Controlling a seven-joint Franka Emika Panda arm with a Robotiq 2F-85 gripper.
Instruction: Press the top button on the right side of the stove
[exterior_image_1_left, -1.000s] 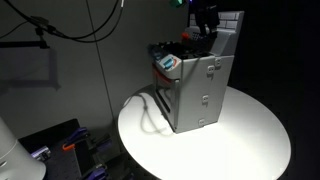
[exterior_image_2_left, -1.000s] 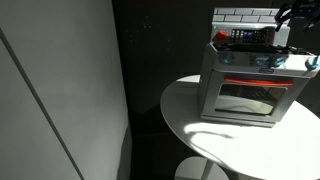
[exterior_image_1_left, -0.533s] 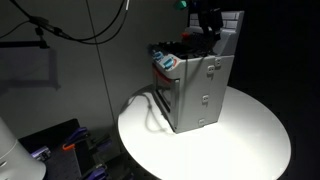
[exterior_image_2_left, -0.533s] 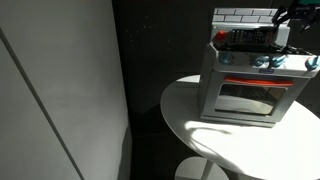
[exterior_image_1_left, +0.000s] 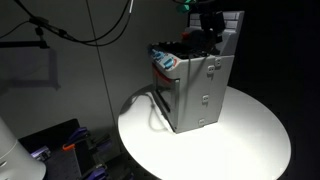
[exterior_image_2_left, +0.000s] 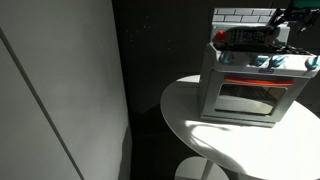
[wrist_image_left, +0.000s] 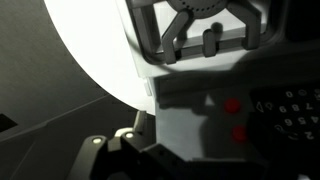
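The small grey toy stove (exterior_image_1_left: 197, 88) stands on a round white table (exterior_image_1_left: 240, 140), with its oven door facing the camera in an exterior view (exterior_image_2_left: 248, 92). Its white tiled back panel (exterior_image_2_left: 240, 15) rises behind the dark cooktop. My gripper (exterior_image_1_left: 209, 22) hangs just above the cooktop near the back panel, and also shows at the top right of an exterior view (exterior_image_2_left: 286, 18). In the wrist view, two red buttons (wrist_image_left: 232, 105) sit one above the other on the stove's panel, beside the dark gripper body (wrist_image_left: 150, 160). The fingers are too dark to tell whether they are open or shut.
The table edge (exterior_image_2_left: 190, 135) drops off into a dark room. A light wall panel (exterior_image_2_left: 60, 90) fills the near side. Cables (exterior_image_1_left: 90, 25) hang behind the table, and clutter (exterior_image_1_left: 60, 145) sits low beside it.
My gripper has come down slightly toward the back of the cooktop. The stove has not moved.
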